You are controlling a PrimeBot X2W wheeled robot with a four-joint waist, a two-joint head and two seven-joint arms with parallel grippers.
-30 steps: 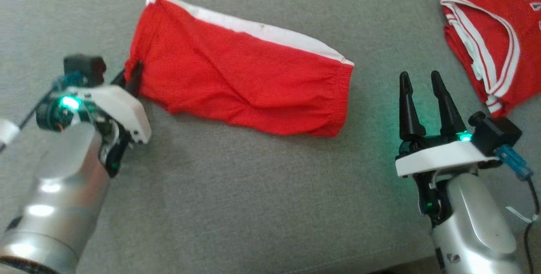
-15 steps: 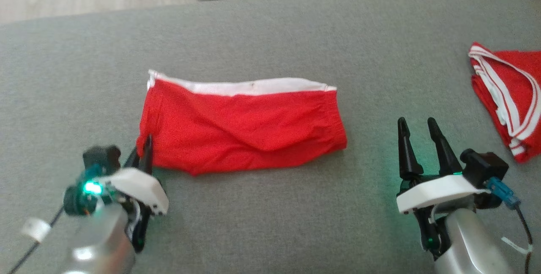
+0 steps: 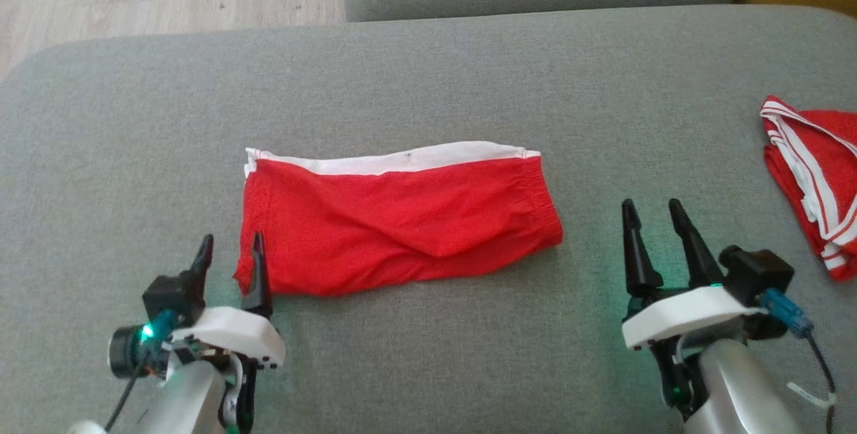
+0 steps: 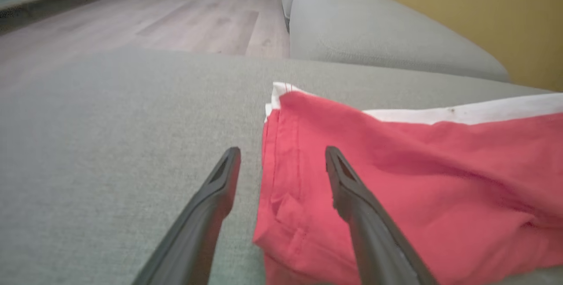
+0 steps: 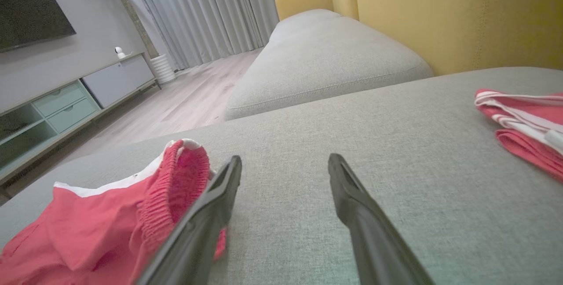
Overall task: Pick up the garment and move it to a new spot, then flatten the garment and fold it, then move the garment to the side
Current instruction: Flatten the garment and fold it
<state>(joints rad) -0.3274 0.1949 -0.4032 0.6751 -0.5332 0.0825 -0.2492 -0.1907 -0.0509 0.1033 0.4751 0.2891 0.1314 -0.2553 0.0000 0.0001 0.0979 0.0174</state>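
The red garment (image 3: 395, 220) is laid flat on the sofa (image 3: 428, 72); the left hand (image 3: 231, 241) is held open at its corner, the right hand (image 3: 651, 206) open nearby

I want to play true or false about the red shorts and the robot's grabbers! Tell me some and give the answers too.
1. The red shorts lie on the grey sofa cushion. True.
2. The left gripper is shut on the shorts. False: its fingers are apart, at the shorts' corner.
3. The right gripper is open and holds nothing. True.
4. The striped red jersey lies on top of the shorts. False: it lies apart, off to the right.
5. The shorts have a blue band. False: the band is white.
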